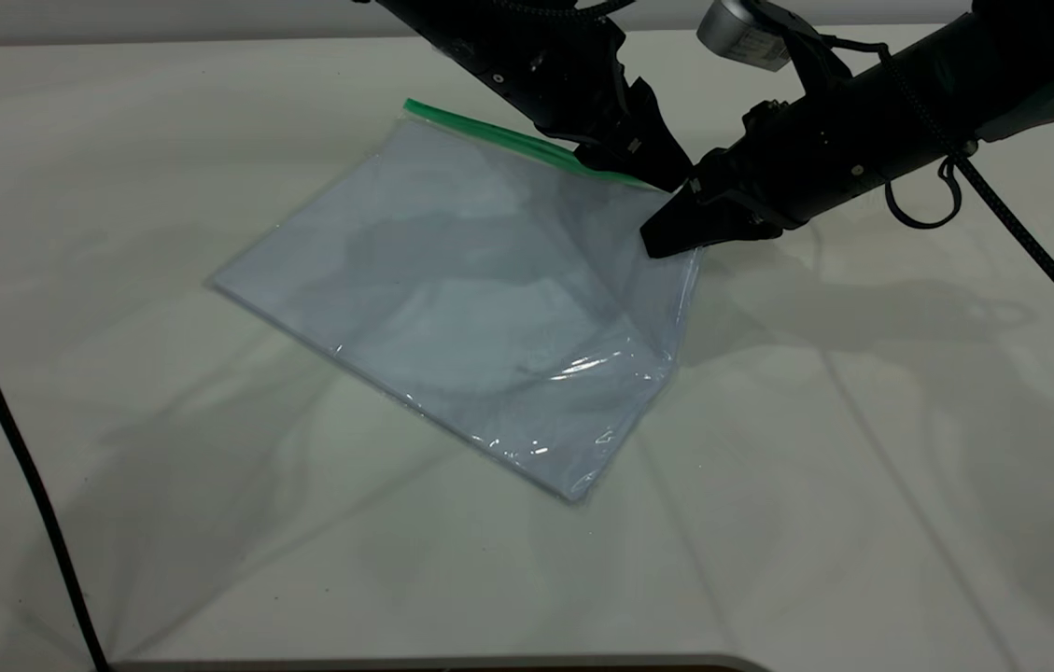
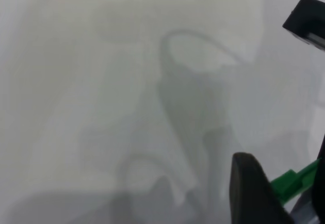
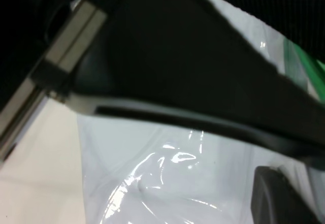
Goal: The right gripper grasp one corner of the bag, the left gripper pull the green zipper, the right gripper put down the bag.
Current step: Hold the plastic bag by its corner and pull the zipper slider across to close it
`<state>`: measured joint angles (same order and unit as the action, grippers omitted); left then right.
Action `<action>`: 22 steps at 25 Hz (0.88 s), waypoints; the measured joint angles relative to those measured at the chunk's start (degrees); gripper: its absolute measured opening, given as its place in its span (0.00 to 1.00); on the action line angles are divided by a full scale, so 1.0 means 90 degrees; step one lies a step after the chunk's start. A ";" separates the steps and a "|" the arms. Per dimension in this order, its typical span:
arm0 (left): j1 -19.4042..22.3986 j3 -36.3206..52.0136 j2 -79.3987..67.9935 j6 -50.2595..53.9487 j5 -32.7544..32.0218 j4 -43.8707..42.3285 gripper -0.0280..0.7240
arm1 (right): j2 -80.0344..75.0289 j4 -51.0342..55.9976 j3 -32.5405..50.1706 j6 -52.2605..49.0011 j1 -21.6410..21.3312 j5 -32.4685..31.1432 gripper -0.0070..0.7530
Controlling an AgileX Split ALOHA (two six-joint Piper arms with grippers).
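Broadly, the pale off-white tabletop carries the large flat clear plastic bag of white sheets, its right corner raised off the surface. At that corner the right end effector is clamped on the bag's edge. Beside it, the left end effector is closing on the narrow bright green zipper along the bag's far edge.

A matte white table surface with faint crease lines and soft grey shadows fills the scene, and a thin black cable runs down across it along its left side.
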<state>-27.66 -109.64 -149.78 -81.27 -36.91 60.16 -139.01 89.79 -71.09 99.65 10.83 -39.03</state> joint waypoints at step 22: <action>0.0055 0.0000 0.0000 -0.0278 0.0124 -0.0019 0.12 | 0.0000 0.0090 -0.0006 0.0000 0.0000 0.0068 0.06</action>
<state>-27.16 -109.64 -149.78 -83.78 -35.79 59.99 -139.01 90.59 -71.14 99.65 10.83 -38.41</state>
